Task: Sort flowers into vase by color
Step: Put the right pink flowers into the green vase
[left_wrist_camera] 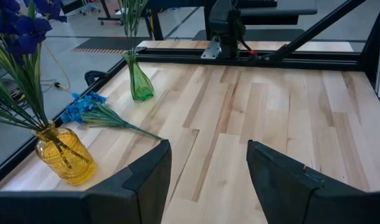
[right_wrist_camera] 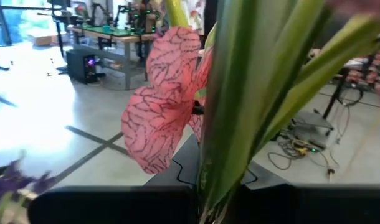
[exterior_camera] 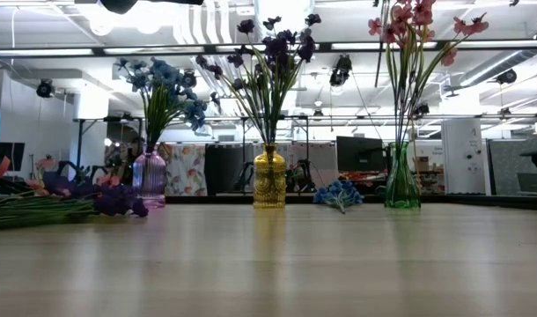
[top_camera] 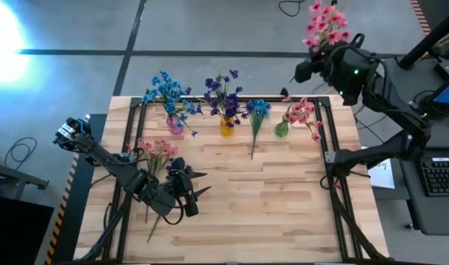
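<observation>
Three vases stand in a row along the far side. A pink-tinted vase [top_camera: 174, 125] holds blue flowers, a yellow vase [top_camera: 227, 128] holds purple ones, and a green vase [top_camera: 282, 129] holds pink ones. One blue sprig [top_camera: 256, 118] lies flat between the yellow and green vases. Pink sprigs [top_camera: 155, 149] lie at the left, their stems running under my left arm. My left gripper [left_wrist_camera: 209, 155] hovers open over the table's left half, touching nothing. My right gripper [top_camera: 311, 68] is raised beyond the far right corner, shut on a pink sprig [top_camera: 324, 25]. My right gripper pinches the pink sprig by its bundle of green stems [right_wrist_camera: 230, 168] between its two fingers. The fingers come at the stems level and lie across them. The sprig is lifted clear of the table, its blossoms [right_wrist_camera: 159, 118] above the fingers.
A black frame rail [top_camera: 327, 129] runs along the table's far and side edges. In the low view a heap of pink and purple sprigs [exterior_camera: 66, 204] lies at the left. A keyboard [top_camera: 439, 175] sits off the right edge. Bare wood [top_camera: 269, 206] fills the near right.
</observation>
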Controlling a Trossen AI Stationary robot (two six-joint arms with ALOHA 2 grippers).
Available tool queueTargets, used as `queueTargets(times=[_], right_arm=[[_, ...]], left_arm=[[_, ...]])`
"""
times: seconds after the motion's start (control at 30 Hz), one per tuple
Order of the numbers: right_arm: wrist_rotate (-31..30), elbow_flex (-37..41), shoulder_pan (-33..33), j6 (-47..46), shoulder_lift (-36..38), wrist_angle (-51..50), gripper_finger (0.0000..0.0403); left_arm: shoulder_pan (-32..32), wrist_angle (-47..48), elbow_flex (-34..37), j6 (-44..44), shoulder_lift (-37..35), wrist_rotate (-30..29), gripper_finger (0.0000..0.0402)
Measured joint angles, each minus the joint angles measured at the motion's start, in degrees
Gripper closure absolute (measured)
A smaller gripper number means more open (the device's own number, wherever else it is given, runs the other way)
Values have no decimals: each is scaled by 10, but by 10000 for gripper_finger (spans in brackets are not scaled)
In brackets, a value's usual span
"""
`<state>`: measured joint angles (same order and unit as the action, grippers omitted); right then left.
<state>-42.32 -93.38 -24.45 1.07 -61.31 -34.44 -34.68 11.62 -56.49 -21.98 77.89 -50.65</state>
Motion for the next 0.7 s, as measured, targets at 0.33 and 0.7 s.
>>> queueTargets(times=[0.33, 0.7], right_arm=[[83, 7, -97, -26, 7, -73, 385], [158, 38, -159, -29, 18, -72, 385]], left_arm=[[0, 0, 0, 0, 0, 0, 208], [0, 1, 0, -2, 0, 1, 208]])
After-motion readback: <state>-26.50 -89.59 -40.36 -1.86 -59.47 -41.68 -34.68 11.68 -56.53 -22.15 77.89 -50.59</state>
